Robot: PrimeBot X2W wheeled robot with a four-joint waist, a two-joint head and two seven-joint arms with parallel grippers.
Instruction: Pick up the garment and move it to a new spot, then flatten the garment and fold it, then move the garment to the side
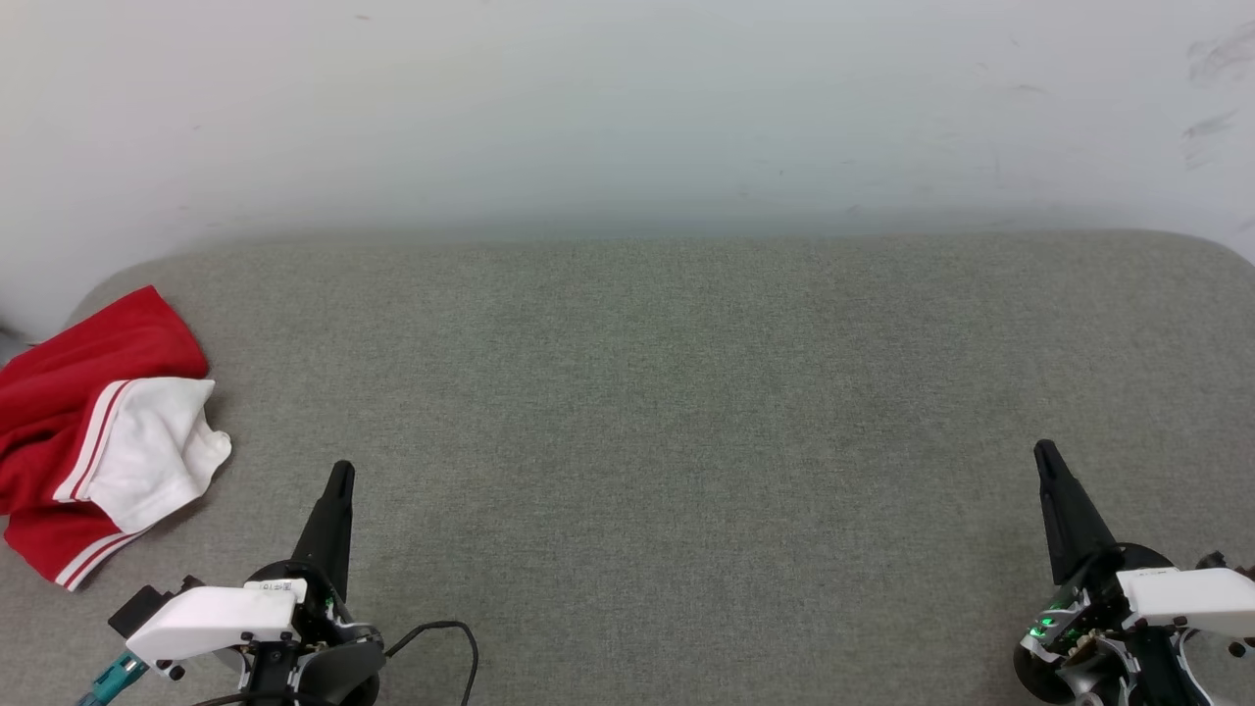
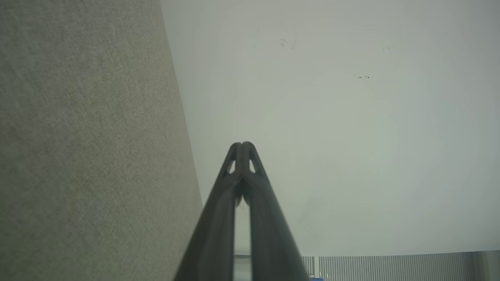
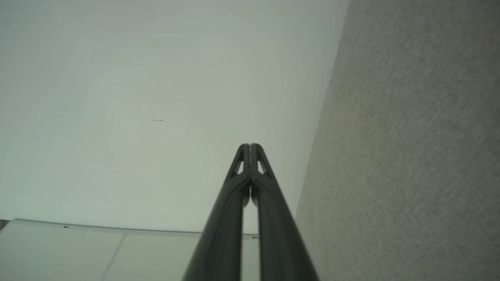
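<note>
Left tool (image 1: 339, 476) and right tool (image 1: 1046, 456) are sitting closed tight, holding nothing; the red shirt (image 1: 108, 436) is lying crumpled at the worktop's (image 1: 627, 392) left edge, near the left tool, well apart from the right.

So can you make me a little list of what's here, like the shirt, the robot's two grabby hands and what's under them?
shirt: bright red jersey-style T-shirt with a white sleeve and striped trim, bunched up, not flat
shirt's place: far left edge of the grey woven fabric surface
left gripper: long dark fingers shut, empty, close to the shirt but not touching
right gripper: shut, empty, far across from the shirt
behind: pale wall
</note>
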